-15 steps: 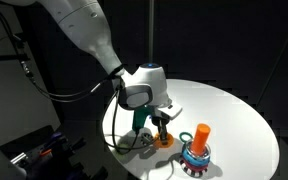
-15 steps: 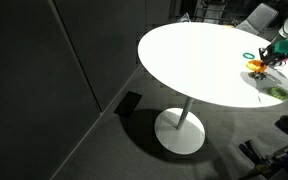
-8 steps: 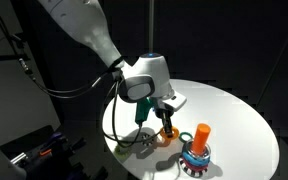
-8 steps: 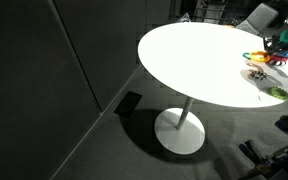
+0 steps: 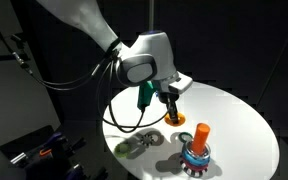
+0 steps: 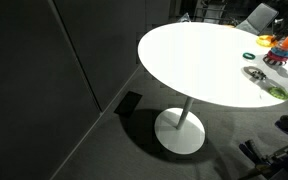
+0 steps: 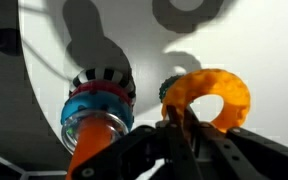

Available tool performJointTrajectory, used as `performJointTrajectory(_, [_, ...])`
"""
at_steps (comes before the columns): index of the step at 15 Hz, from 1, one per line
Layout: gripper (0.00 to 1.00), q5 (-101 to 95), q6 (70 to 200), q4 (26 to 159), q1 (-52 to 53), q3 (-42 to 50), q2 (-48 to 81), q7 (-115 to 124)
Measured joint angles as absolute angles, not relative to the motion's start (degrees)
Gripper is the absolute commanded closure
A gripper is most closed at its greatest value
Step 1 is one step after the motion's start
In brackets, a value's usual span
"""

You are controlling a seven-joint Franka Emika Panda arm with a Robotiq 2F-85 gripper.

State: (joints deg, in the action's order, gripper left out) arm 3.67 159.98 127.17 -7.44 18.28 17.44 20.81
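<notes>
claw (image 5: 173,110) downward, high above white table (image 5: 236,105), orange ring (image 7: 231,84) in its grip

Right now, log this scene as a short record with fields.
gripper: shut on the orange ring, held above the table
table: white, round
stacking toy: upright on the table, orange post, blue and red rings at its base
greenish ring: lying flat on the table
relation: in the wrist view the orange ring is beside the stacking toy, not over its post
</notes>
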Motion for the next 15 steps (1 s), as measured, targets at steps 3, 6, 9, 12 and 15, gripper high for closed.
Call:
performJointTrajectory(3, [0.96, 2.49, 158.48, 127.03, -7.44, 18.90, 14.45, 20.81])
performJointTrajectory(6, [0.96, 0.42, 156.42, 126.74, -7.47, 19.78, 11.55, 20.82])
performJointTrajectory(9, [0.96, -1.83, 154.18, 126.49, -7.99, 20.51, 9.13, 20.83])
performJointTrajectory(12, [0.96, -3.03, 151.99, 126.08, -9.50, 20.56, 7.44, 20.82])
performJointTrajectory(15, [0.96, -3.36, 150.72, 125.75, -11.15, 20.59, 6.53, 20.82])
